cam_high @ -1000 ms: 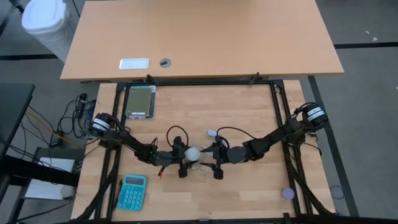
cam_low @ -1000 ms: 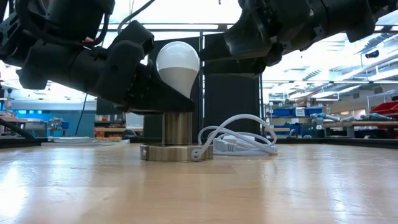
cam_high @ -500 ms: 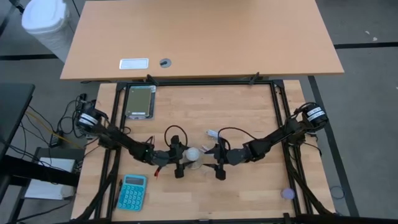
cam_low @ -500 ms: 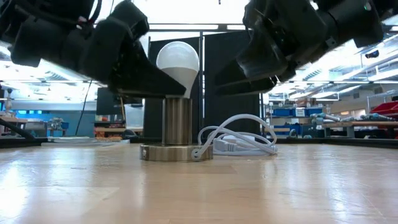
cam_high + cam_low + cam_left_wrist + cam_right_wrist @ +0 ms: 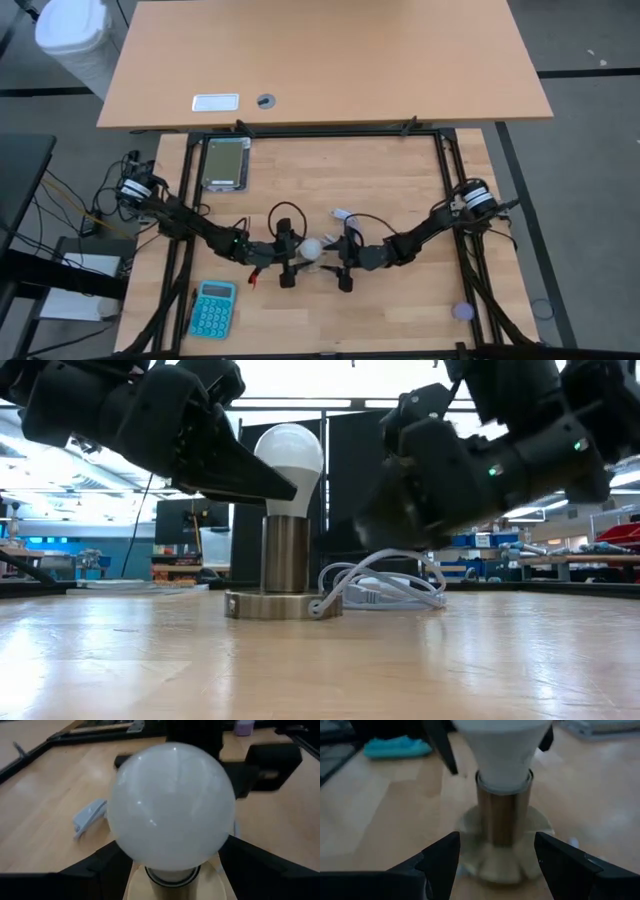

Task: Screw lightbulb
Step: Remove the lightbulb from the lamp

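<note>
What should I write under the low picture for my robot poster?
The lightbulb sits in its metal socket while the left gripper reaches its neck and the right gripper moves down nearby.

Beyond the grippers, away from the arms' bases – a big light-wood desk (image 5: 330,60) on grey floor (image 5: 590,120), white bin (image 5: 75,35) at its far left corner. Low view: bright workshop w/ ceiling strip lights (image 5: 300,403), dark panels (image 5: 365,480) behind, cluttered benches (image 5: 540,555) and blue storage bins (image 5: 475,541) – right side.

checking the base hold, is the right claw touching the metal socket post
Apart. The right wrist view shows the lamp's round base between both fingers of the right claw and the socket post.
</note>
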